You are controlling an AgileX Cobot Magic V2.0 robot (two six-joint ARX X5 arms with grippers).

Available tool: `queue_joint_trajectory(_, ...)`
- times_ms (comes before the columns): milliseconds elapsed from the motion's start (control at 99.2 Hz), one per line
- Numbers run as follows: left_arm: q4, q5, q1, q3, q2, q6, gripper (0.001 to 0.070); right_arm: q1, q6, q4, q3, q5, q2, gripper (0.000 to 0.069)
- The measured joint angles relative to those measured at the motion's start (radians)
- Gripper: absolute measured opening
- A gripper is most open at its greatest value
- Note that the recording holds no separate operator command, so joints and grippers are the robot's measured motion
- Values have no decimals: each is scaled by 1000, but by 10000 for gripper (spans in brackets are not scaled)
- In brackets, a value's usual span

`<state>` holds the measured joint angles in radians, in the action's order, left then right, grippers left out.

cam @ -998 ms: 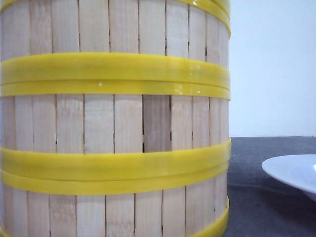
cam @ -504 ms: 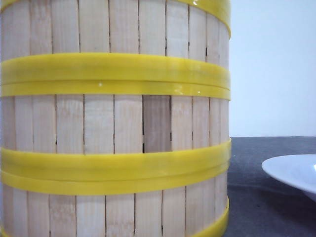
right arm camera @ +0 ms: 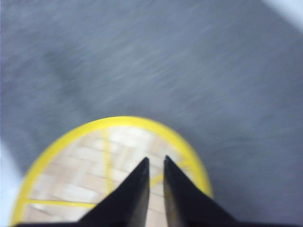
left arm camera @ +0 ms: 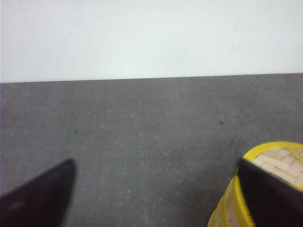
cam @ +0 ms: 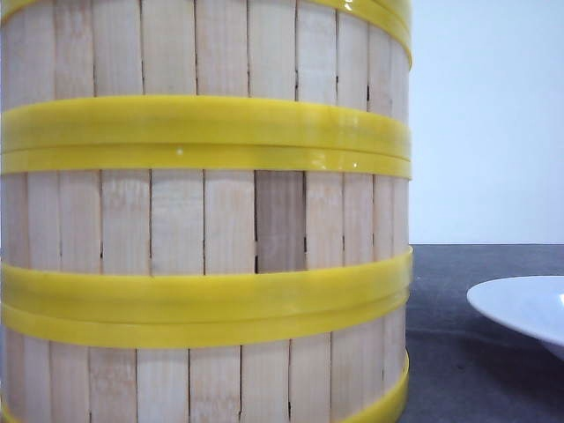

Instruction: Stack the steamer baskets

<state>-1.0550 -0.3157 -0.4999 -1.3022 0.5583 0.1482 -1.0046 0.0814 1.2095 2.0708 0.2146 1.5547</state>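
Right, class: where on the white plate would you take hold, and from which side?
Probably the thin rim of the white plate, coming in low from its left in the front view: the wall flares outward, so that rim overhangs the table, leaving room for a finger beneath.

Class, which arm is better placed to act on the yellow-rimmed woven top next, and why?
Probably right: the right end effector is directly above the woven top, fingers nearly together. The left end effector is open over the table, that top off to one side.
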Motion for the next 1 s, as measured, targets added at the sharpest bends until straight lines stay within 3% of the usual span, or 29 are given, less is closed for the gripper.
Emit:
queue_joint_trajectory(121, 3, 0, 0, 2, -8, 2, 161, -42, -19, -94, -121, 187, -151, 12)
queue_joint_trajectory(151, 13, 0, 0, 7, -21, 2, 98, -56, -23, -135, -183, 228, -200, 11)
queue_joint_trajectory(212, 38, -5, 0, 28, -58, 2, 45, -91, -30, -256, -341, 290, -307, 11)
queue_joint_trajectory(444, 64, -127, -19, 237, -316, 1, 18, -148, -165, -845, -1151, 431, -835, 10)
queue_joint_trajectory(575, 54, -127, -34, 360, -413, 3, 18, -103, -188, -880, -1457, 438, -1049, 10)
queue_joint_trajectory(665, 33, -127, -33, 368, -437, 13, 18, -106, -199, -831, -1506, 406, -1130, 10)
queue_joint_trajectory(806, 31, -156, -33, 362, -450, 24, 18, -107, -204, -891, -1485, 414, -1252, 10)
queue_joint_trajectory(998, 30, -156, -33, 362, -450, 25, 18, -106, -205, -934, -1479, 414, -1323, 10)
